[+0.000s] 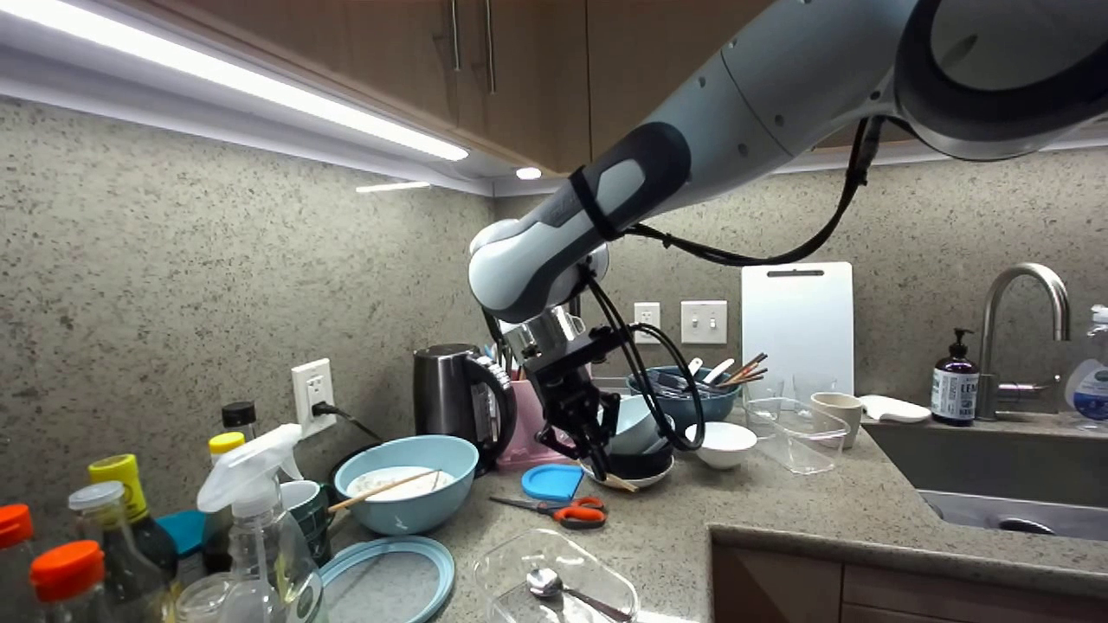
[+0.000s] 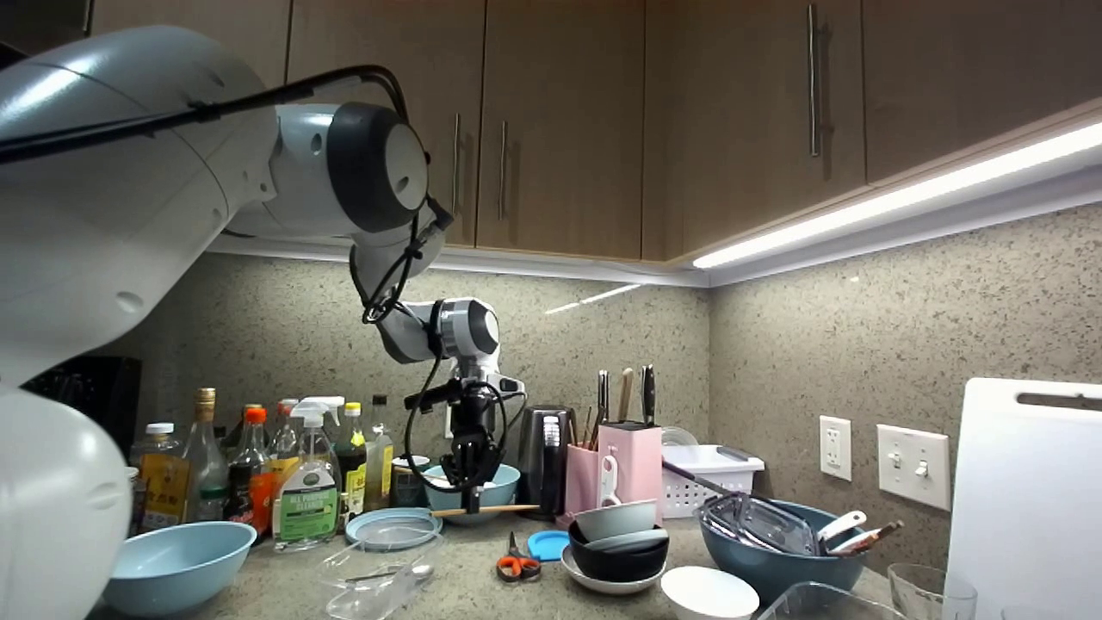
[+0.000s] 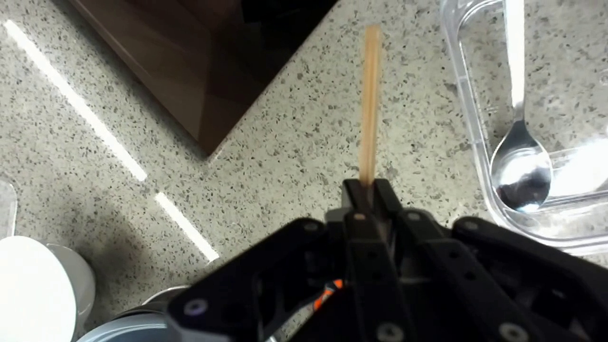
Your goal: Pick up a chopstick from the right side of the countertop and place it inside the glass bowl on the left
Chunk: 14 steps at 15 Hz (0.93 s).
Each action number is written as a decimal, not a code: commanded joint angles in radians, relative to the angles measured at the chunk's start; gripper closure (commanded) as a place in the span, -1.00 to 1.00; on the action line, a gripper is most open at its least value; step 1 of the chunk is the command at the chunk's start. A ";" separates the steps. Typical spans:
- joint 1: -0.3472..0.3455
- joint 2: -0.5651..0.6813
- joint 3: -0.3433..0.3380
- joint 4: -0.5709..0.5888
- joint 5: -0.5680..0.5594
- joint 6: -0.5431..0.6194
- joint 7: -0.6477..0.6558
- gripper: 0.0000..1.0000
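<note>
My gripper [image 3: 365,184] is shut on a light wooden chopstick [image 3: 370,104], which reaches straight out past the fingertips in the wrist view. The gripper [image 2: 471,501] holds the chopstick [image 2: 508,509] about level above the countertop [image 3: 294,156]. In an exterior view the gripper [image 1: 599,467] is in front of the stacked bowls, with a short piece of the chopstick [image 1: 621,484] showing. A light blue bowl [image 1: 411,512] with white contents stands to the left, with another stick [image 1: 381,491] across its rim. No bowl shows clearly as glass; a clear rectangular container [image 1: 485,575] holds a spoon.
Orange-handled scissors [image 1: 578,514] and a blue lid [image 1: 551,481] lie below the gripper. Stacked bowls [image 2: 616,560], a white bowl [image 2: 708,594] and a dark blue bowl [image 2: 758,564] stand to one side. Bottles [image 2: 250,474], a kettle [image 2: 546,456] and the sink [image 1: 995,467] are around.
</note>
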 commanded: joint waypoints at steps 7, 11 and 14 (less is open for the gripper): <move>0.019 -0.028 0.092 -0.122 0.021 -0.140 -0.101 0.96; 0.066 -0.061 0.106 -0.200 -0.037 -0.119 -0.086 0.96; 0.112 -0.100 0.104 -0.254 -0.114 -0.043 -0.045 0.96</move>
